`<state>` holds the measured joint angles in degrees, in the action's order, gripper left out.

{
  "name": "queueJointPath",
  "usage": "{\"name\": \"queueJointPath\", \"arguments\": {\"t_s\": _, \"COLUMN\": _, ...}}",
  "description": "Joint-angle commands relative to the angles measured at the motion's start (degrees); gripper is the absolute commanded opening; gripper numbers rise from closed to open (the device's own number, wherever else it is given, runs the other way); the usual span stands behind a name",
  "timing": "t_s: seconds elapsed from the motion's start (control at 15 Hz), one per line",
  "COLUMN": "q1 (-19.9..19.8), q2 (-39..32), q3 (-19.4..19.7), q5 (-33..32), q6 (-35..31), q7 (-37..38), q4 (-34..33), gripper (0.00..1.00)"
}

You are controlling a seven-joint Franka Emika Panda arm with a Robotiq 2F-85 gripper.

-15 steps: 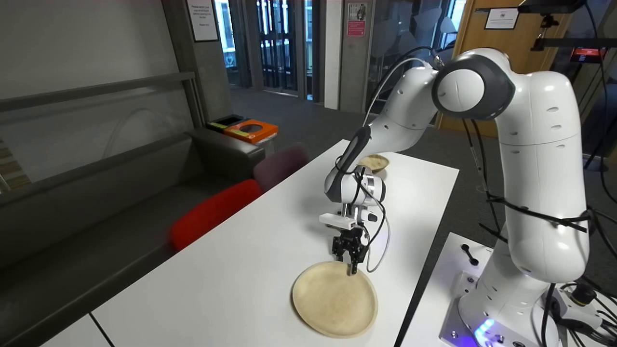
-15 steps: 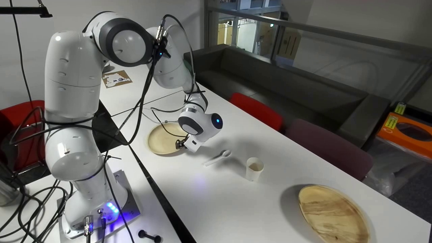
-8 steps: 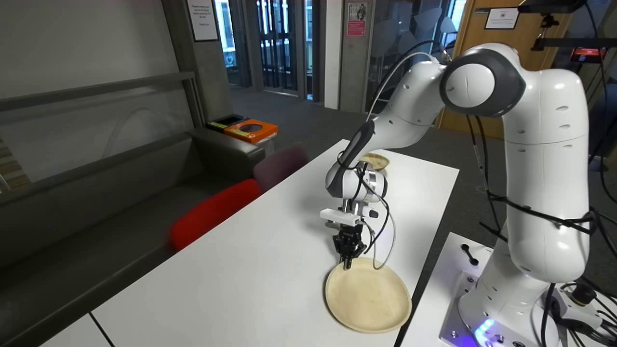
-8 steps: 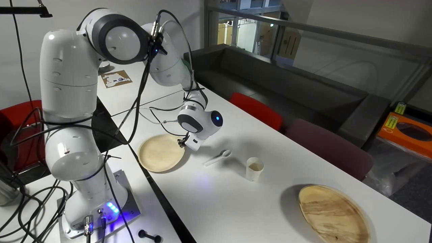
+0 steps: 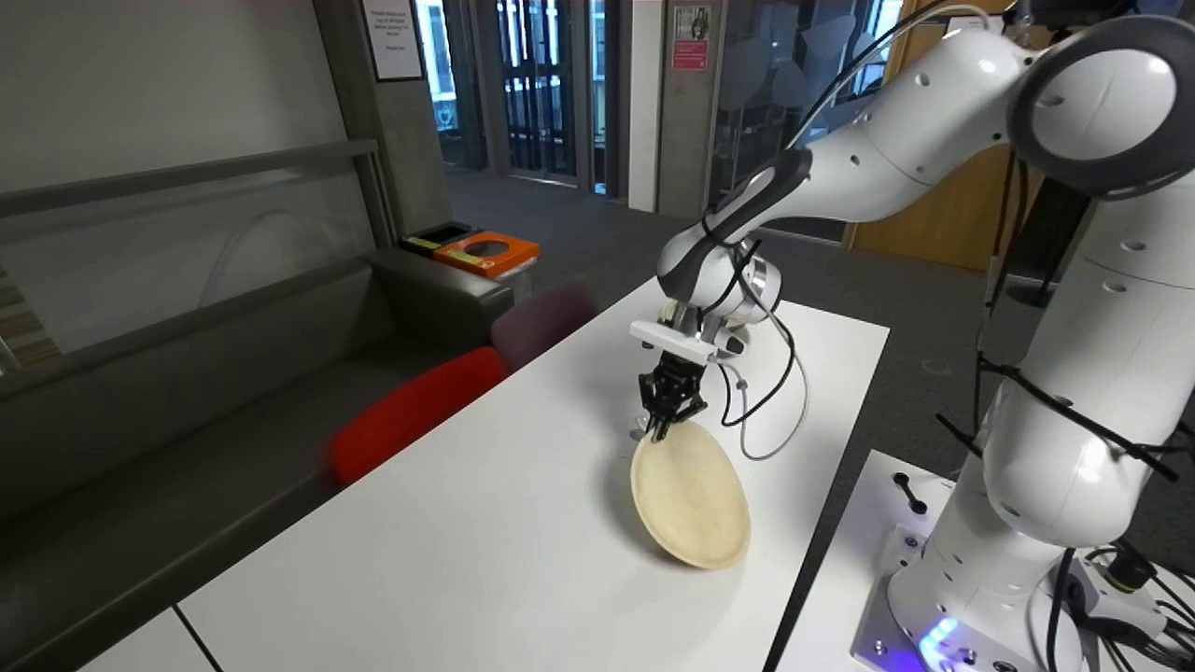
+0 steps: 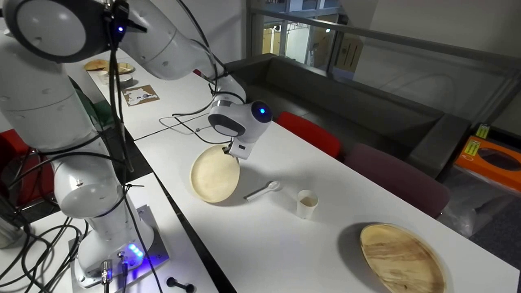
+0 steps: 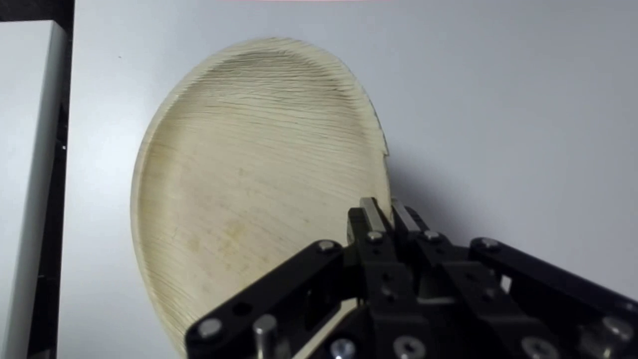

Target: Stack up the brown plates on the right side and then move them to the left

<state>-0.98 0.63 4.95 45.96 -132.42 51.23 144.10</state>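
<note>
A round light tan plate [image 7: 249, 149] hangs tilted from my gripper [image 7: 384, 207], which is shut on its rim; one finger lies on the inner face, one outside. In both exterior views this plate [image 5: 691, 495] [image 6: 215, 175] is raised at the gripped edge and slopes down toward the white table. Whether its low edge touches the table I cannot tell. Another brown plate [image 6: 403, 260], with darker wood grain, rests at the far end of the same table, its rim casting a shadow. My arm mostly hides that plate in the view facing the doorway.
A white spoon [image 6: 263, 190] lies just beside the held plate, and a white cup [image 6: 307, 203] stands beyond it. The gap [image 6: 195, 240] between table and robot base runs along one side. Red [image 6: 309, 132] and purple [image 6: 397, 179] chairs line the opposite edge.
The fingers have closed on the rim. The plate first swung toward the base side, then its gripped edge rose and it tilted as the arm moved up and back.
</note>
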Motion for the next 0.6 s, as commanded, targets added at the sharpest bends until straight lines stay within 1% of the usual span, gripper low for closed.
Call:
{"name": "queueJointPath", "arguments": {"t_s": 0.0, "q1": -3.5, "q2": 6.6, "q3": 1.4, "q5": -4.4, "q6": 4.4, "q7": 3.2, "q4": -3.0, "gripper": 0.02}}
{"name": "queueJointPath", "arguments": {"t_s": 0.07, "q1": -4.6, "q2": 6.9, "q3": 2.2, "q5": -5.1, "q6": 6.1, "q7": 4.3, "q4": -5.1, "gripper": 0.02}}
{"name": "queueJointPath", "arguments": {"t_s": 0.13, "q1": -5.7, "q2": 7.3, "q3": 2.7, "q5": -5.3, "q6": 5.2, "q7": 6.1, "q4": -6.7, "gripper": 0.02}}
{"name": "queueJointPath", "arguments": {"t_s": 0.2, "q1": -7.1, "q2": 6.8, "q3": 3.7, "q5": -5.9, "q6": 5.9, "q7": 7.6, "q4": -9.2, "gripper": 0.02}}
{"name": "queueJointPath", "arguments": {"t_s": 0.4, "q1": -10.2, "q2": 6.5, "q3": 5.4, "q5": -9.0, "q6": 1.1, "q7": 12.0, "q4": -13.9, "gripper": 0.02}}
{"name": "queueJointPath", "arguments": {"t_s": 0.53, "q1": -12.5, "q2": 6.1, "q3": 7.2, "q5": -11.6, "q6": -0.9, "q7": 14.9, "q4": -16.9, "gripper": 0.02}}
